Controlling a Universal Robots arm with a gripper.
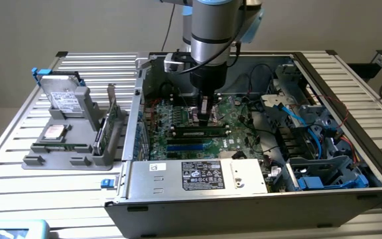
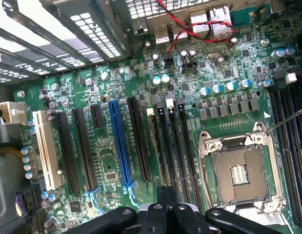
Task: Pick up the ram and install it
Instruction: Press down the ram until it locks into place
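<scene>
Exterior view's left: grey tray (image 1: pixel 28 162) on the slatted table (image 1: pixel 18 199). It holds a hard drive (image 1: pixel 65 97), a silver processor chip (image 1: pixel 53 132), an upright green card (image 1: pixel 105 127) and a thin green stick (image 1: pixel 58 148) along its front edge.

Centre: open PC case (image 1: pixel 244 209) with the arm (image 1: pixel 211 30) reaching down into it. The gripper (image 1: pixel 204 113) hangs low over the motherboard (image 1: pixel 177 119), directly above the ram (image 1: pixel 201 133). The ram looks like the long dark-chipped stick lying in a memory slot, just behind the blue slot (image 1: pixel 191 147); whether it is fully seated is unclear from this angle. The claw is pinched shut; can't tell whether it touches the stick.

The wrist view has the gripper (image 2: pixel 165 217) over black slots, between a blue slot (image 2: pixel 120 141) and the empty CPU socket (image 2: pixel 238 170).

Exterior view's right: drive cage (image 1: pixel 324 169) and blue cables (image 1: pixel 314 132).
</scene>
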